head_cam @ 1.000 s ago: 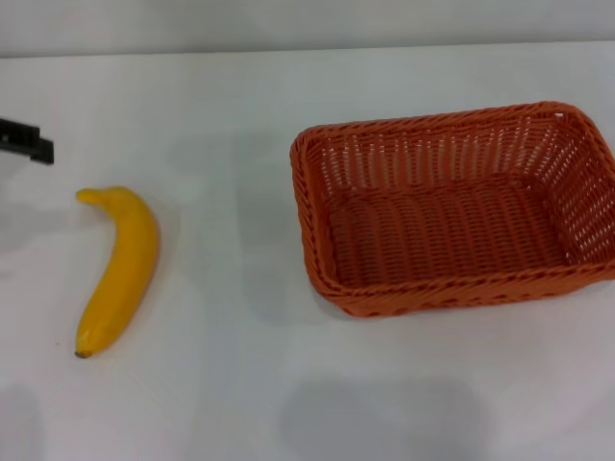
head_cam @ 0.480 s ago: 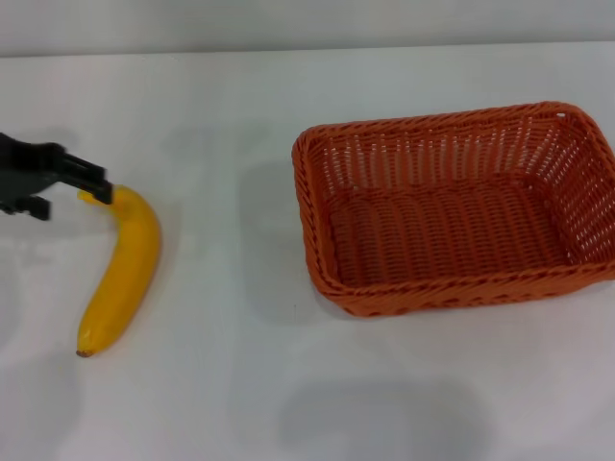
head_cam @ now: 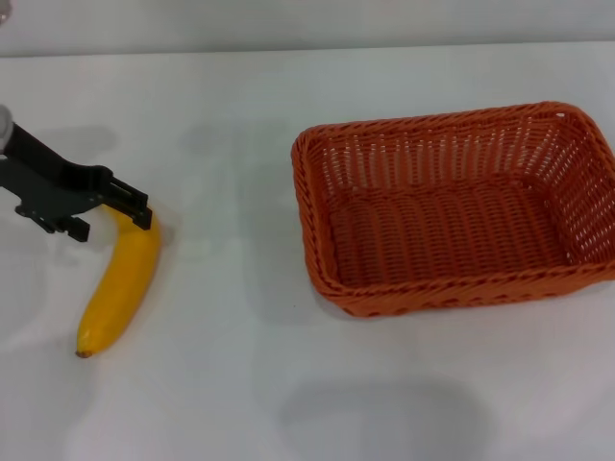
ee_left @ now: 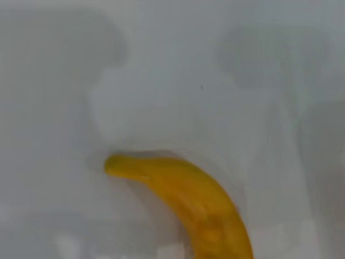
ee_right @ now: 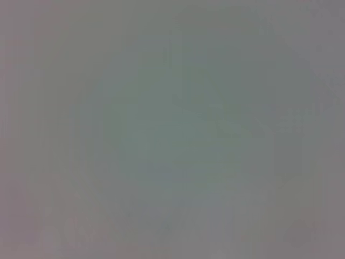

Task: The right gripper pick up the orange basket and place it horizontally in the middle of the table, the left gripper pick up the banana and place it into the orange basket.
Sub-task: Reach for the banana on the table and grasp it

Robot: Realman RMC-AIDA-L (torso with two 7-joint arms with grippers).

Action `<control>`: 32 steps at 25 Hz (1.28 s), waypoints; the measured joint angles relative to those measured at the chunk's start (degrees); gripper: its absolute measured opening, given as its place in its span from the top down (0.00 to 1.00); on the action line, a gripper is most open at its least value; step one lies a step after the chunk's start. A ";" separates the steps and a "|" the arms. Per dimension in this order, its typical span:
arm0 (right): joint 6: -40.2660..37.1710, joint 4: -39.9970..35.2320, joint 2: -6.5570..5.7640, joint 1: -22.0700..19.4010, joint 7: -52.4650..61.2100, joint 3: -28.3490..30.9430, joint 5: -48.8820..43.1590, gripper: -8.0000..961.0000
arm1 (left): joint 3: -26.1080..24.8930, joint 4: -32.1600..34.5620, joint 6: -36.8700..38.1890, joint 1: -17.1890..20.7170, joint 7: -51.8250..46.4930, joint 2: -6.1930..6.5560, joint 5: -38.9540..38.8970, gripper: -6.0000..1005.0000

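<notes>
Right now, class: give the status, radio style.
Left gripper over the banana's stem end, grip unclear. Right gripper out of sight. Basket empty, mid-table. Path between them clear.

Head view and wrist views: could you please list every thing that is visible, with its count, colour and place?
orange basket: one, orange, on the right half of the table, empty, long side across the view.
banana: one, yellow, lying on the left part of the table, apart from the basket.
table: one, white, under everything.
left end effector: one, black, over the far end of the banana, at the left edge.
right end effector: not in view.
</notes>
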 joint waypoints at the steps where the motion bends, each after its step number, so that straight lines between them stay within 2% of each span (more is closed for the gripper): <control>1: -0.13 0.08 0.02 0.02 -0.14 0.00 0.22 0.30 | 0.00 0.74 0.41 -0.30 -0.04 -0.10 0.42 0.24; 5: -0.37 0.13 0.08 0.24 -0.19 -0.02 0.46 0.30 | 0.21 4.11 2.80 -1.52 -0.56 -0.79 2.37 0.25; 13: -1.77 0.24 0.19 0.64 -0.95 -0.76 0.44 0.30 | 3.50 7.95 5.76 -2.91 -3.09 -1.29 2.61 0.25; 26: -3.51 0.96 0.09 0.65 -1.26 -1.51 0.36 0.30 | 4.50 8.59 6.99 -3.18 -3.69 -2.87 3.80 0.26; 31: -3.21 0.99 0.09 0.44 -1.36 -1.50 0.34 0.30 | 7.21 8.66 6.99 -2.78 -4.12 -3.02 3.93 0.27; 32: -3.17 0.99 0.09 0.40 -1.34 -1.50 0.34 0.30 | 7.47 8.67 7.02 -2.69 -4.18 -3.03 3.88 0.30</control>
